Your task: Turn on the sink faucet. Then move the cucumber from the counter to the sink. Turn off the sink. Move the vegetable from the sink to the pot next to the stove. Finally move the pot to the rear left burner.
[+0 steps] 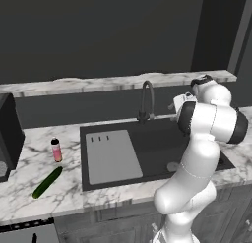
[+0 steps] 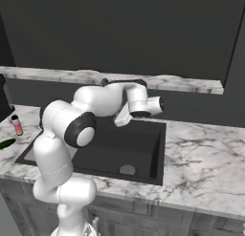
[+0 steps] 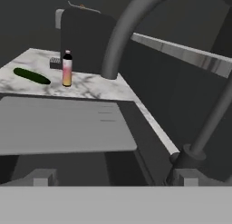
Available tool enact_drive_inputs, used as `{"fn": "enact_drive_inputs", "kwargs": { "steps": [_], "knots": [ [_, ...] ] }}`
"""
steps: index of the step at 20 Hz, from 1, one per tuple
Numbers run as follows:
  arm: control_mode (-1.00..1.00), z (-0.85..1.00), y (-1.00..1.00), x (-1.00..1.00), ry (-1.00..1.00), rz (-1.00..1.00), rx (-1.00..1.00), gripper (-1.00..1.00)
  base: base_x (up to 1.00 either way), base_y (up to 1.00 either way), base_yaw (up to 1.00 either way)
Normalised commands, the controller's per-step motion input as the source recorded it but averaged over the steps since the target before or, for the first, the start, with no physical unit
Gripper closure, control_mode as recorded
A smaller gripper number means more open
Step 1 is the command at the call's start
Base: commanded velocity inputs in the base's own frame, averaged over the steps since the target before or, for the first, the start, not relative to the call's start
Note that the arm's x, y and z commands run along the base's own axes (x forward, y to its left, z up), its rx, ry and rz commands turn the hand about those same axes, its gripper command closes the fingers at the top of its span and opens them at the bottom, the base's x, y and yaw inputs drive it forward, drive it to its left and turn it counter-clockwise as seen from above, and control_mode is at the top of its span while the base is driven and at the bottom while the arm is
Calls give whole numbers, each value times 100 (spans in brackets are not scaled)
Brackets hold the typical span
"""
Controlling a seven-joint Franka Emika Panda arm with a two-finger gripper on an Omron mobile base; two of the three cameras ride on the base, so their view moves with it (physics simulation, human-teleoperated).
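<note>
The dark gooseneck sink faucet [image 1: 146, 100] stands behind the black sink [image 1: 157, 138]; no water shows. My gripper [image 3: 113, 177] is open with nothing between its fingers. It hovers over the basin's rear right, close to the faucet's base [image 3: 192, 151], with the arched spout [image 3: 121, 35] just ahead. In the base views the gripper [image 2: 122, 118] hangs above the sink [image 2: 143, 149], partly hidden by my arm. The dark green cucumber [image 1: 47, 182] lies on the white marble counter [image 1: 69, 188] left of the sink, also as cucumber [image 3: 31, 76]. The pot is out of view.
A small pink bottle [image 1: 56, 150] with a black cap stands on the counter near the cucumber, also as bottle [image 3: 67, 69]. The grey drainboard [image 1: 112, 156] covers the sink's left half; the drain [image 1: 172, 166] sits at the right. A dark boxy appliance [image 1: 9, 131] stands at far left.
</note>
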Motion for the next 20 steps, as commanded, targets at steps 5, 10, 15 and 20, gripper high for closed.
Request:
{"fn": "enact_drive_inputs", "kwargs": {
  "steps": [5, 10, 15, 20],
  "knots": [
    [-100, 0, 0, 25, 0, 0, 0, -100, 0, 0, 0],
    [-100, 0, 0, 19, -2, 0, 0, -100, 0, 0, 0],
    [-100, -2, 6, 15, -3, 0, 0, -100, 0, 0, 0],
    [-100, -6, 7, 18, -2, 0, 0, -100, 0, 0, 0]
  ]
}}
